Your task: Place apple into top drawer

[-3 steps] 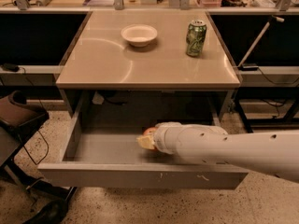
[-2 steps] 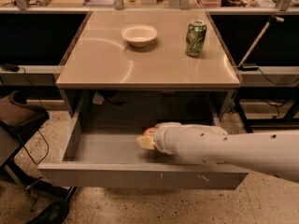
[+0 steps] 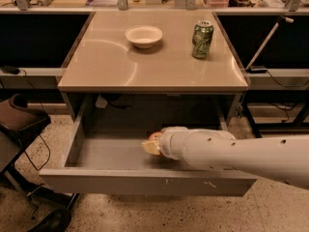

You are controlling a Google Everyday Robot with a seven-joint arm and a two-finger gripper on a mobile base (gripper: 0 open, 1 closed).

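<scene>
Camera view: gripper sits in the top drawer, apple at its 12 o'clock. Can't tell whether it's gripping. Looks like drop-off; next up is probably release, then lift clear.

The big white robot arm runs off the right edge. It covers most of the gripper, which is down inside the wide grey metal top drawer. Only 1 little bit of the small round red apple peeks out beside the gripper. The arm hides some of the drawer floor too.
</scene>
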